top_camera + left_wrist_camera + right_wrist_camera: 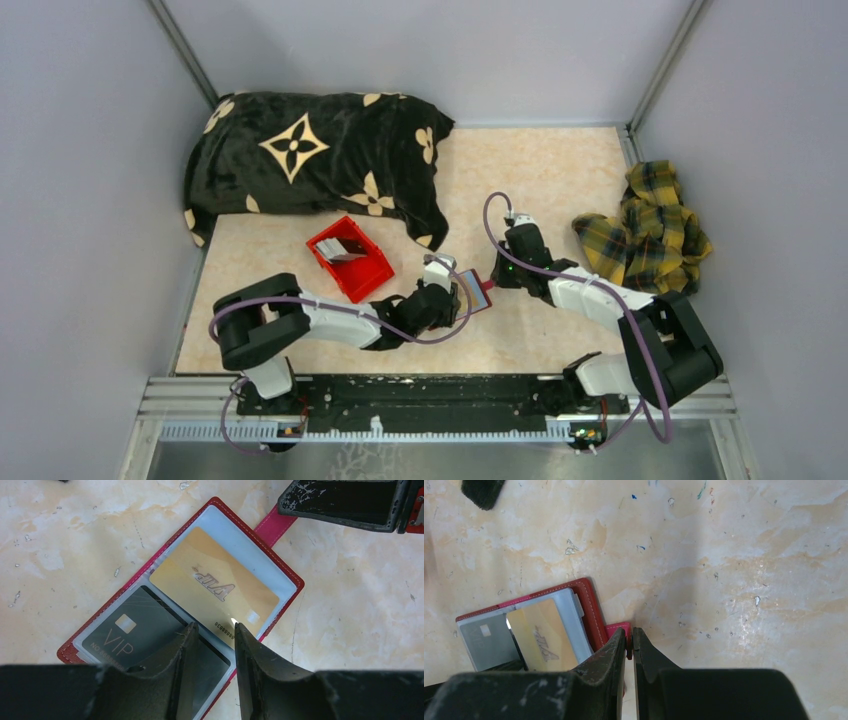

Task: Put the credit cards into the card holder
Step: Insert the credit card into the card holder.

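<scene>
The card holder (pixel 295 582) lies open on the table, dark red with a pale lining. A gold card (pixel 215 585) and a dark grey VIP card (pixel 135 630) lie on its inner sleeves. My left gripper (pixel 212 627) is open, its fingers apart just over the near edge of the gold card, with nothing between them. My right gripper (pixel 629 632) is shut on the holder's red snap tab (pixel 618 628). In the top view the holder (pixel 478 292) sits between the left gripper (pixel 455 290) and the right gripper (pixel 497 280). More pale cards (pixel 345 246) stand in a bin.
A bright red plastic bin (pixel 372 278) sits left of the grippers. A black pillow with tan flowers (pixel 320 160) lies at the back left. A yellow plaid cloth (pixel 650 225) lies at the right, and grey walls close in the table.
</scene>
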Available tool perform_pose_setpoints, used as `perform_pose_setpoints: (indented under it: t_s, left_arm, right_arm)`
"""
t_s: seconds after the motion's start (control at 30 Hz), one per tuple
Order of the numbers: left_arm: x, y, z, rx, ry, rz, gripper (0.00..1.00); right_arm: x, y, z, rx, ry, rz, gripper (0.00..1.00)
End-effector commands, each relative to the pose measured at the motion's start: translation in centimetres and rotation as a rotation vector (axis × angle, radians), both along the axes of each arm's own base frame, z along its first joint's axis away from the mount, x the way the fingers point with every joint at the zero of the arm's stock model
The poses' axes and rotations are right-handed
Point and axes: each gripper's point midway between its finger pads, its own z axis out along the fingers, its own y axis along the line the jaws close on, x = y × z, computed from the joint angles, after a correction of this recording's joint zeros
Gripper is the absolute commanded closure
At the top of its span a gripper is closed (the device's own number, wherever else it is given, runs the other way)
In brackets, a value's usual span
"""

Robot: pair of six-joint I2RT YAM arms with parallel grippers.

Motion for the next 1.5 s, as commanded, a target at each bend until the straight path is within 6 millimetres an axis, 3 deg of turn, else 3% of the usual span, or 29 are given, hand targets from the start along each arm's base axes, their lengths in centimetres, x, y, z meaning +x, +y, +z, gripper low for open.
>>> perform_pose_setpoints:
  t_s: [0.0, 0.27, 0.8, 1.07, 1.2, 1.47]
  left_arm:
    - [-0.1, -0.6, -0.1, -0.014, 0.02, 0.012, 0.6]
    - [0.1, -0.4, -1.0, 0.003, 0.03, 0.038, 0.58]
    - [1.5, -2.6, 1.8, -0.061, -0.062, 0.019, 0.58]
    - [1.5, -3.8, 1.7, -0.074, -0.05, -0.006, 0.58]
    - [1.6, -3.7, 2.1, -0.083, -0.057, 0.002, 0.58]
    - [1.8, -1.9, 5.2, -0.135, -0.099, 0.051, 0.55]
  right_arm:
    - [0.8, 0.9, 1.5, 0.034, -0.063, 0.019, 0.9]
    - [0.8, 0.8, 1.6, 0.032, -0.066, 0.018, 0.9]
    - [1.0, 1.2, 1.7, 0.038, -0.067, 0.031, 0.9]
    - [1.0, 1.4, 1.8, 0.035, -0.068, 0.036, 0.9]
    - [1.0, 1.5, 1.9, 0.038, -0.071, 0.038, 0.9]
    - [0.9, 1.6, 1.6, 0.037, -0.065, 0.042, 0.9]
